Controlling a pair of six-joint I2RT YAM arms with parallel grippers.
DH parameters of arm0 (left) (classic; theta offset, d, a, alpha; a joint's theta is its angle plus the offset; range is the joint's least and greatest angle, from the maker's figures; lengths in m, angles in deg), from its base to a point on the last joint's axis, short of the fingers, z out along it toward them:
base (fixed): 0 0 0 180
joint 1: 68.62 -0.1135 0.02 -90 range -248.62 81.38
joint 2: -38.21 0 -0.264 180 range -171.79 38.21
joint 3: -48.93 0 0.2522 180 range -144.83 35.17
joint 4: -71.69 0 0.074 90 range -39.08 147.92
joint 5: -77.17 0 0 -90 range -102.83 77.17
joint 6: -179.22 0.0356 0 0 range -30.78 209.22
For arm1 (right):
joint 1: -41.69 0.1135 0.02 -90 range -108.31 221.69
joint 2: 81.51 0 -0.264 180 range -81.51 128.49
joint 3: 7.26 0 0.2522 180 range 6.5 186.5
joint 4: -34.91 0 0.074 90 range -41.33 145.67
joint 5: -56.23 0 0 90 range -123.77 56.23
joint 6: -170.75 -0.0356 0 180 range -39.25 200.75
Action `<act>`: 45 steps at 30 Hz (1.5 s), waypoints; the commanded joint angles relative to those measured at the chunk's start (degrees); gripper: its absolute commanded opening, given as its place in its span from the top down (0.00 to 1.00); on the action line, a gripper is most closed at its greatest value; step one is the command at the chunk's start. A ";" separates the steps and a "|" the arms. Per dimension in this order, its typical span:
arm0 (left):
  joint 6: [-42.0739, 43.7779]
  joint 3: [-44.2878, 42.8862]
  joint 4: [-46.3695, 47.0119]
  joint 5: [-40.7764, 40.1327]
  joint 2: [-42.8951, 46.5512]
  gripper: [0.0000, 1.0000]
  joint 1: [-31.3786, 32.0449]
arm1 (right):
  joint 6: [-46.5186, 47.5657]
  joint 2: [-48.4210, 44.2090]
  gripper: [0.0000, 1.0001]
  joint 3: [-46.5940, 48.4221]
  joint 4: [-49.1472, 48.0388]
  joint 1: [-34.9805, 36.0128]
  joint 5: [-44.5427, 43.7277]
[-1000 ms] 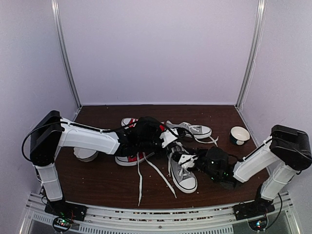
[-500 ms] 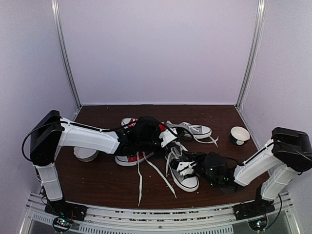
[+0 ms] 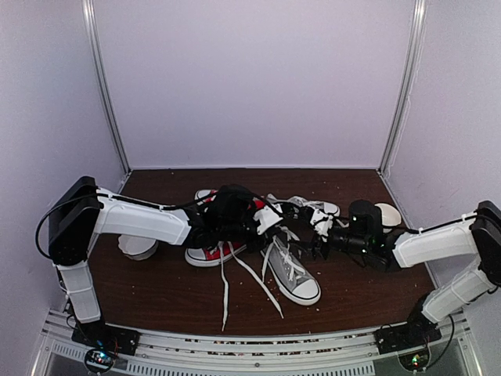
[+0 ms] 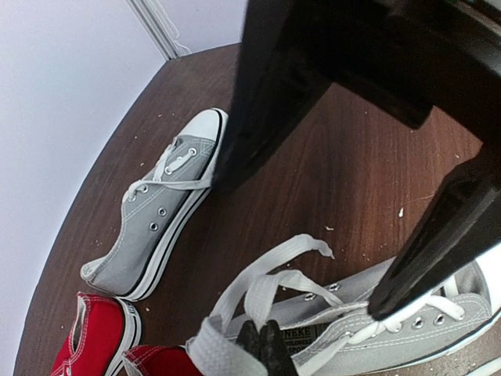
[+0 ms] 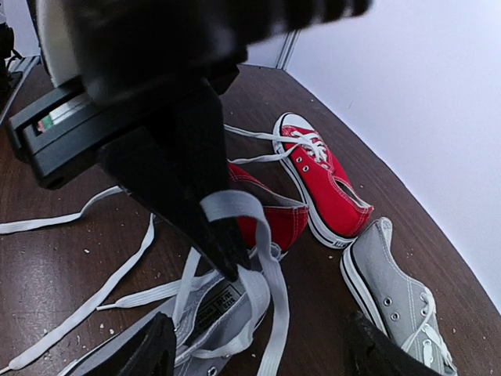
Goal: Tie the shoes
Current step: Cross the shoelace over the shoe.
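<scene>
Two grey shoes show in the top view on the brown counter (image 3: pixel 156 298). The near grey shoe (image 3: pixel 293 274) lies at centre with its toe toward the near edge, and the far grey shoe (image 3: pixel 311 208) lies behind it, its heel end close to the left end effector (image 3: pixel 264 221). Two red shoes (image 3: pixel 205 254) sit under that arm and are largely covered by it. One bowl (image 3: pixel 387 210) peeks out behind the right arm, and a pale round object (image 3: pixel 139 248) beneath the left forearm is too hidden to name. A second ago the right end effector (image 3: pixel 319 235) was down at the near grey shoe's laces with its jaws nearly together; now it is still at the shoe, spread wide near a loop of lace, while the left arm has barely moved. From the left wrist, its own tips are pressed together on a white lace (image 4: pixel 223 348) at the bottom edge. The red shoes are cut off at the lower left, and two big blurred black shapes are the other end effector's spread fingers (image 4: pixel 250 94). From the right wrist, the left tips pinch a loop of that lace above the near grey shoe's tongue, and the far grey shoe is cut off at the lower right.
</scene>
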 commanded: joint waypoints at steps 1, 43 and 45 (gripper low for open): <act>1.21 -1.82 2.75 0.35 0.74 1.00 -0.83 | -4.28 4.80 0.26 6.16 5.29 -3.34 12.95; 3.73 -3.21 -2.12 7.06 1.34 1.00 -1.90 | -10.95 19.93 0.48 17.26 -1.64 -10.78 34.43; 3.76 -3.43 -2.93 7.23 1.44 1.00 -2.18 | -10.48 20.05 0.60 17.57 0.22 -10.87 33.93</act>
